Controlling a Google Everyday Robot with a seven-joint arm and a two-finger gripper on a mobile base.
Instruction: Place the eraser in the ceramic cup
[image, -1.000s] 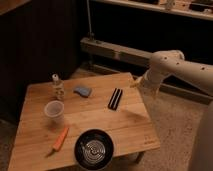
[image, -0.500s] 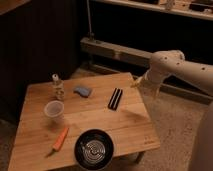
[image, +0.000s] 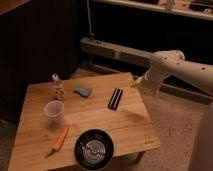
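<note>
The worktop (image: 125, 135) is warm brown wood; on it the eraser (image: 115, 98) is black with a pale lengthwise stripe, and the ceramic cup (image: 54, 112), left of the eraser, is pale whitish. Also left of the eraser, the lump (image: 82, 91) is blue-grey, the stick (image: 61, 138) orange, and the round pan (image: 94, 147) black with pale rings. The whitish pincer (image: 137, 83) hangs right of the eraser.

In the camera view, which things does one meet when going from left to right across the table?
ceramic cup → blue-grey lump → eraser → pincer, hovering at the far right corner of the table.
</note>
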